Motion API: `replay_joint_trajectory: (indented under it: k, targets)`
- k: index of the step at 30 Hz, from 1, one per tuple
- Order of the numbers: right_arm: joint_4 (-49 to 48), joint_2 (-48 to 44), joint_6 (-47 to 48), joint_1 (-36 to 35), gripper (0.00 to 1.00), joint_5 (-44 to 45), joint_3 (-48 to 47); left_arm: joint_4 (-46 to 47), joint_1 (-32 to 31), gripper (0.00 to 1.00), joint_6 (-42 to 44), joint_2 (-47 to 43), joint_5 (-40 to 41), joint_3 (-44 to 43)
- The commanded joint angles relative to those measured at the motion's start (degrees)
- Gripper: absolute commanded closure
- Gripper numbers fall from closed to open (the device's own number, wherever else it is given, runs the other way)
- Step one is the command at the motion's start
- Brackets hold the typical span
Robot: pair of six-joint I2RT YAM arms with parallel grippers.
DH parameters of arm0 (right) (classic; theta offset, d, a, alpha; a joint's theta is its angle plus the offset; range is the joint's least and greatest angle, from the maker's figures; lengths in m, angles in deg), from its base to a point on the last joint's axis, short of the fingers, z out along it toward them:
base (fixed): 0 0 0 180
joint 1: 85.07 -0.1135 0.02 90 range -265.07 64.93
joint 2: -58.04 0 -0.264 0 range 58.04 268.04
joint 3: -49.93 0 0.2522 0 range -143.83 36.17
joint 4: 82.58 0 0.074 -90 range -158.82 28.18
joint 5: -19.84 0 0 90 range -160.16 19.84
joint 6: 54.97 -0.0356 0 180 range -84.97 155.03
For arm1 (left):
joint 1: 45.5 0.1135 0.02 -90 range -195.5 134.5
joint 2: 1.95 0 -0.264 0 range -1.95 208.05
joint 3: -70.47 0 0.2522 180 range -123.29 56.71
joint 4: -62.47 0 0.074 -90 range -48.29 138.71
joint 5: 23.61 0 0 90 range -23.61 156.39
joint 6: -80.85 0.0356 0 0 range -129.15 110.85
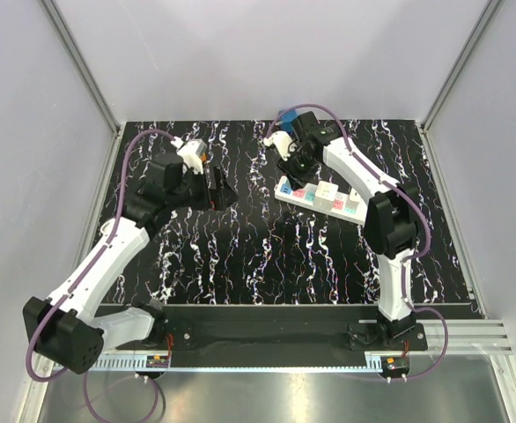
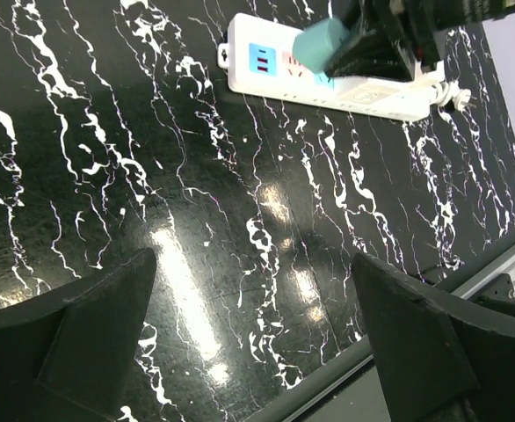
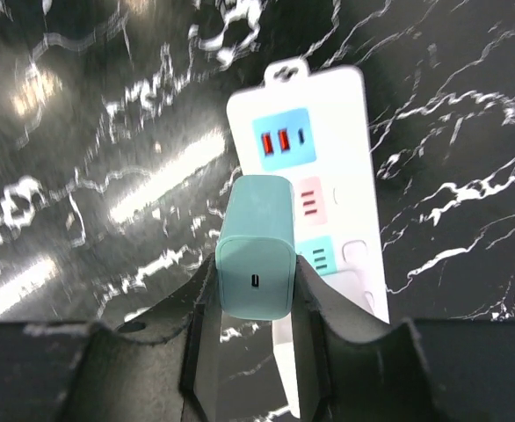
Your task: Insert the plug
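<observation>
Two robot arms are counted from above: the left arm (image 1: 108, 251) at 8 o'clock and the right arm (image 1: 397, 282) at 4 o'clock. Two grippers are counted, the left gripper (image 1: 216, 188) and the right gripper (image 1: 295, 166). One teal plug (image 3: 256, 255) is seen. One white power strip (image 3: 337, 114) is seen, at 3 o'clock from above. On it are counted one blue patch (image 3: 284, 158) with two red slots (image 3: 268, 141) and one small dark slot (image 3: 302, 136), two pink patches (image 3: 310, 198) and two teal patches (image 3: 317, 255). One black mat (image 1: 267, 256) with white streaks is counted.

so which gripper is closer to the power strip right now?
Right. The right gripper, shut on the teal plug, sits directly over the power strip near its USB end. The left gripper is open, well off to the side.
</observation>
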Motion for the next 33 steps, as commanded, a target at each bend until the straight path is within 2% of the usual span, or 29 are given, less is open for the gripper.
replay_joint_trajectory:
  k: [1, 8, 23, 33]
  targets:
    - [4.86, -0.3, 7.48, 1.43, 1.0, -4.09, -3.77, 1.87, -0.07, 0.01, 0.93, -3.78, 0.98, 0.21]
    - [6.79, 3.21, 11.18, 2.66, 1.0, -1.9, -4.65, 1.87, 0.46, 0.01, 0.22, -8.36, 7.92, 0.83]
    - [5.48, 8.84, 13.56, 3.89, 1.0, -1.2, -8.52, 1.95, 0.81, 0.01, 0.05, -7.92, 6.7, 0.74]
    - [6.09, 8.4, 14.87, 3.89, 1.0, 0.65, -5.53, 1.95, 1.69, 0.01, -0.22, -7.57, 6.26, 0.74]
